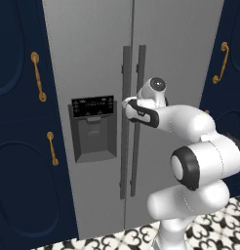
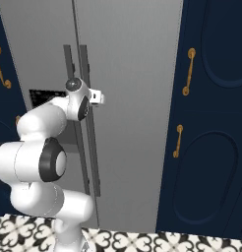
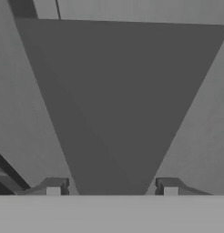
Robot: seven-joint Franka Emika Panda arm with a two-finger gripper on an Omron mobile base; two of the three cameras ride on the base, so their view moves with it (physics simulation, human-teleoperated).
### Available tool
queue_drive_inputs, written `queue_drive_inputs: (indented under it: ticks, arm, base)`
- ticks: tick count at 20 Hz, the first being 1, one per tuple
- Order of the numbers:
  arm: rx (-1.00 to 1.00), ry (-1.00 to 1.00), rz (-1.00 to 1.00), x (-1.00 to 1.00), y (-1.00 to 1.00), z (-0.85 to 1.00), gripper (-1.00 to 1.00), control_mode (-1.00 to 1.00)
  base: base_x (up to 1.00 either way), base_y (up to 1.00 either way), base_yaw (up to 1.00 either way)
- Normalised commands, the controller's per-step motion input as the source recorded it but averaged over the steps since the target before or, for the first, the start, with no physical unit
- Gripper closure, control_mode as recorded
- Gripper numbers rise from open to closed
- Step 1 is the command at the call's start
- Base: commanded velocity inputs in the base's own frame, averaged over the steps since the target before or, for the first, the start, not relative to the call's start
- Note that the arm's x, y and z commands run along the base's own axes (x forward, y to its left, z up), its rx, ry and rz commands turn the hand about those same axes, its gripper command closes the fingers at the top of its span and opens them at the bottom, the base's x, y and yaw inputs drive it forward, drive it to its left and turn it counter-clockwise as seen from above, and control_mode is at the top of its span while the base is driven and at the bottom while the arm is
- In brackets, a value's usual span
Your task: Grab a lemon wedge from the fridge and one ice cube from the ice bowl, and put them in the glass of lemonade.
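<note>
The white arm is reaching straight at the fridge, and both doors are sitting shut. The fingers are standing apart with a dark handle bar running right up between them, one fingertip on each side of it. From the hand view the handle is widening away from the tips, with grey door panel on either flank. Whether the tips are pressing on the bar or just straddling it, one cannot tell.

From the left base view, the hand is sitting at the pair of long vertical handles where the two doors meet, just beside the black dispenser panel. From the right base view, the wrist is hovering against those same handles. Navy cabinets with gold handles are flanking the fridge, and patterned floor tiles are showing below.
</note>
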Motion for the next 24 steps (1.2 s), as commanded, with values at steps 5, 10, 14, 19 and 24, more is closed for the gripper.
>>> queue_drive_inputs:
  ticks: [5,10,14,19,24]
  arm:
    - [0.0,0.0,0.0,0.13,0.0,-0.02,1.0,-1.0]
    - [0.0,0.0,-0.07,-0.04,-0.44,0.0,1.0,-1.0]
    - [0.03,0.0,-0.13,-0.41,-0.8,0.03,1.0,-1.0]
    - [0.09,0.0,-0.11,-0.81,-0.93,0.15,1.0,-1.0]
    - [0.1,0.0,-0.08,-0.75,-0.99,0.24,1.0,-1.0]
  base:
    - [0.0,0.0,0.0]
    - [0.0,0.0,0.0]
    - [0.0,0.0,0.0]
    - [0.0,0.0,0.0]
    - [0.0,0.0,0.0]
